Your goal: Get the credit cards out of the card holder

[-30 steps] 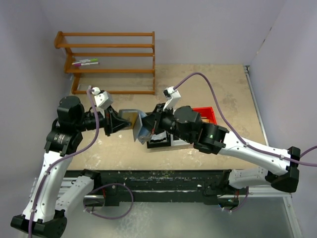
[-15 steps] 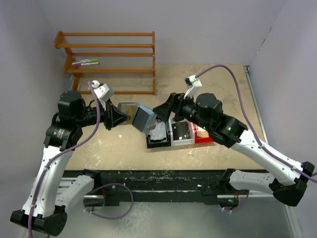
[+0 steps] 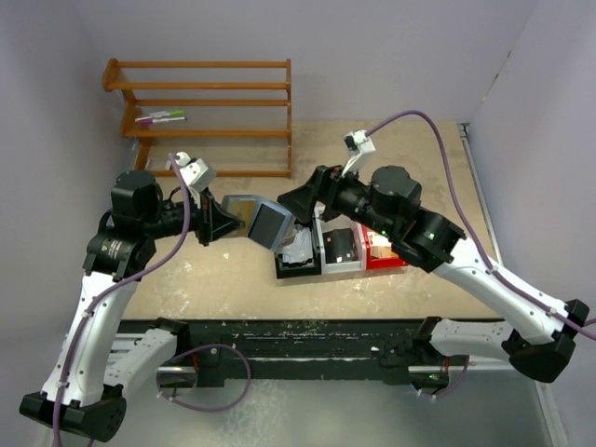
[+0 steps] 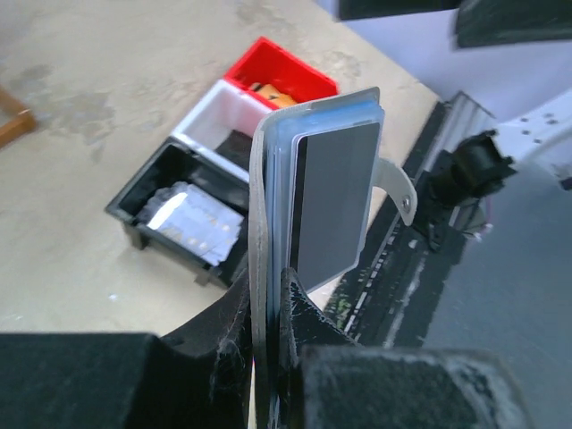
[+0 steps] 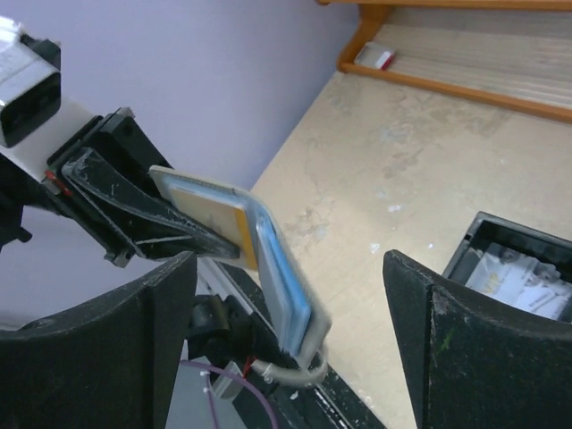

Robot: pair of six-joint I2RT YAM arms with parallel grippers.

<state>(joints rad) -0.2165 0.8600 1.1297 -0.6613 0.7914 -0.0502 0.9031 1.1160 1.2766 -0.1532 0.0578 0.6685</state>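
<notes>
My left gripper (image 3: 214,223) is shut on one end of the card holder (image 3: 268,223), a blue-grey folding wallet held above the table. In the left wrist view the card holder (image 4: 268,170) stands edge-on between my fingers (image 4: 308,326), with a dark grey credit card (image 4: 332,201) on its right face. In the right wrist view a tan-gold credit card (image 5: 207,217) shows in the card holder (image 5: 288,277). My right gripper (image 3: 291,202) is open just right of the holder. Its jaws (image 5: 288,261) stand wide, and the holder hangs apart from them.
Three small bins sit in a row under the right arm: black (image 3: 282,270) with pale silvery items in it, white (image 3: 341,267) and red (image 3: 396,256). A wooden rack (image 3: 209,112) with markers (image 3: 160,117) stands at the back left.
My right gripper was shut at the holder a second ago. It has since opened and drawn back up and to the right. The left gripper keeps its hold, with the holder barely shifted.
</notes>
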